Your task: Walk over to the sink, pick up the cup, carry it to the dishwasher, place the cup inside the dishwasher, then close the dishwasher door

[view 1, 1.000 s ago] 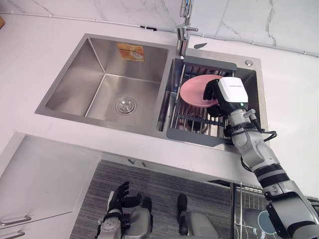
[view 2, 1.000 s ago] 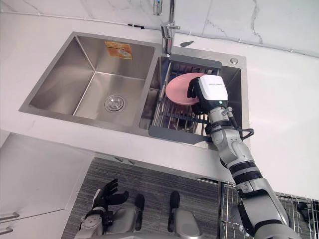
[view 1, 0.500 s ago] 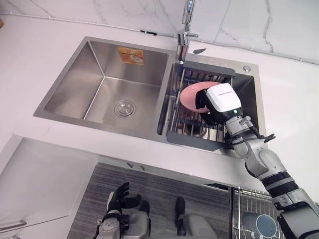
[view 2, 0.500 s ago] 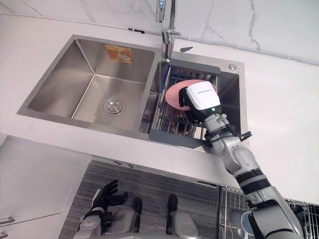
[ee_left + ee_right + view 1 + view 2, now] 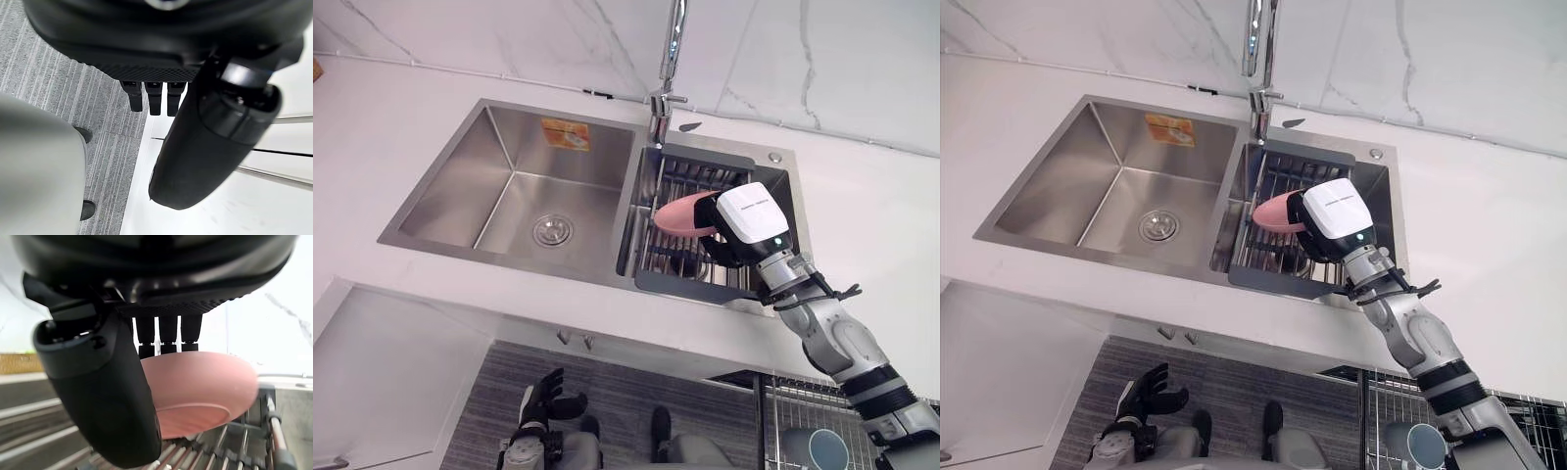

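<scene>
One pink dish [image 5: 678, 217] is pinched by the right hand [image 5: 744, 227] over the rack [image 5: 683, 285] in the sink [image 5: 509, 191]; the left hand [image 5: 542, 398] is seen relaxed.

Tilted pink dish [image 5: 678, 217] in right hand [image 5: 745, 227], over sink rack [image 5: 691, 177]

Right hand [image 5: 744, 227] covers 1 side of the pink dish [image 5: 677, 217]. In the right wrist view we see its fingers [image 5: 167, 330] run behind the rim, tips hidden. Faucet [image 5: 672, 49] is cut off at the top edge. Wire rack [image 5: 803, 403] and a blue-rimmed round item [image 5: 824, 448] are clipped at the bottom edge; we can't tell what the item is.
</scene>
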You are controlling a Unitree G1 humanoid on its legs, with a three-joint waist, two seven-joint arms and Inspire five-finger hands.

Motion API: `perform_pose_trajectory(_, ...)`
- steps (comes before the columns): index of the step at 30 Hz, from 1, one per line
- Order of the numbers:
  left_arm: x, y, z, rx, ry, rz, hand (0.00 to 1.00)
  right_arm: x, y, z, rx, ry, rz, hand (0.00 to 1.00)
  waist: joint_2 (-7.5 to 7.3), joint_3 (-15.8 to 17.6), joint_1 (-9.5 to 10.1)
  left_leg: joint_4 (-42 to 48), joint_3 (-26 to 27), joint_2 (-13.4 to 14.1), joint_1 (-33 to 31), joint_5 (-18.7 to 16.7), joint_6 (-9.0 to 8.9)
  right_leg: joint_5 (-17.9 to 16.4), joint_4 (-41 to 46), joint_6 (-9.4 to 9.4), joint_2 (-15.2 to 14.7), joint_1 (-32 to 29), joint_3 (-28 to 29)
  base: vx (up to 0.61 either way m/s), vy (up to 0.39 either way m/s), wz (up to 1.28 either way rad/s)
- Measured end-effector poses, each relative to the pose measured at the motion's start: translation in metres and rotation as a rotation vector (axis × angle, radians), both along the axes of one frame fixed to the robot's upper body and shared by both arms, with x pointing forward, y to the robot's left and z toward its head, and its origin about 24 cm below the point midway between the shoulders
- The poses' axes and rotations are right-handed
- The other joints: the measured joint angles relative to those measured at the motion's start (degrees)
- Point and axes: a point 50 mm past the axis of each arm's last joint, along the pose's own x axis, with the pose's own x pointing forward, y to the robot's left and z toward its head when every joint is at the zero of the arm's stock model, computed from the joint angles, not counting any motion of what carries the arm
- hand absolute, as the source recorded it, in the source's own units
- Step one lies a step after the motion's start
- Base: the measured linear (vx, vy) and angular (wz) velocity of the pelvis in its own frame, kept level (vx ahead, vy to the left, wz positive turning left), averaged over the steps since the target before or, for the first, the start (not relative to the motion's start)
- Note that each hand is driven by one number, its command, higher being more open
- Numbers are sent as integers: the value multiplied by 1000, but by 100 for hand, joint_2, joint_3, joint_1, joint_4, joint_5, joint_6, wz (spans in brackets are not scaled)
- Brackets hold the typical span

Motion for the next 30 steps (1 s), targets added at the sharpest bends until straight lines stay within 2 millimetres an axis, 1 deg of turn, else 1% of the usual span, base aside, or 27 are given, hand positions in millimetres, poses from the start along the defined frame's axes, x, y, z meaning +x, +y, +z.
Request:
perform_pose_trajectory(2, 0, 0, 0, 0, 2, -1, 90, -1, 1, 3, 9, -16, 10, 30, 0, -2, -1, -37, 47, 2, 51, 16, -2, 1, 0, 1, 2, 15, 46, -7, -2, -11)
perform_pose_trajectory(5, -1, 0, -1, 1, 8, -3, 90, -5, 0, 9, 70, -40, 7, 30, -2, -37, 4, -126, 89, 2, 110, 47, 20, 1, 0, 2, 4, 19, 88, -13, -8, -7)
perform_pose_trajectory(6, -2, -1, -1, 2, 11, -5, 90, -5, -1, 12, 100, -54, -1, 30, 3, -65, 5, -140, 106, 2, 127, 50, 24, 1, 0, 2, 6, 23, 105, -10, -4, -6)
perform_pose_trajectory(9, -4, -1, -2, 5, 21, -10, 90, -6, -3, 22, 119, -98, -9, 30, 8, -121, 2, -160, 112, 2, 202, 53, 30, 1, -7, 2, 8, 90, 114, -2, -1, -1)
perform_pose_trajectory(14, -6, -1, -3, 4, 29, -6, 90, -13, 1, 36, 163, -180, 11, 30, 5, -163, 1, -169, 118, 2, 278, 55, 34, 1, -7, 1, 9, 157, 124, 0, 0, 0)
perform_pose_trajectory(18, -9, -1, -5, 2, 44, 3, 90, -18, 2, 30, 198, -173, 6, 30, 14, -276, 7, -205, 129, 1, 333, 62, 43, 1, -6, 1, 8, 189, 137, -10, -1, -1)
perform_pose_trajectory(22, -10, 0, -6, 3, 48, 4, 90, -27, 2, 26, 249, -175, -11, 30, 13, -283, -5, -219, 195, 2, 432, 63, 45, 1, 5, 1, 11, 241, 210, -21, 7, -7)
perform_pose_trajectory(27, -11, 0, -6, 6, 55, 5, 90, -40, 1, 29, 296, -206, -25, 30, 18, -299, -29, -262, 275, 3, 530, 65, 48, 0, 11, 2, 15, 292, 301, -28, 12, -9)
perform_pose_trajectory(30, -11, 0, -6, 8, 57, 8, 90, -44, 5, 31, 334, -223, -14, 30, 26, -304, -66, -271, 312, 4, 557, 67, 50, 0, 17, 2, 17, 293, 339, -21, 5, -6)
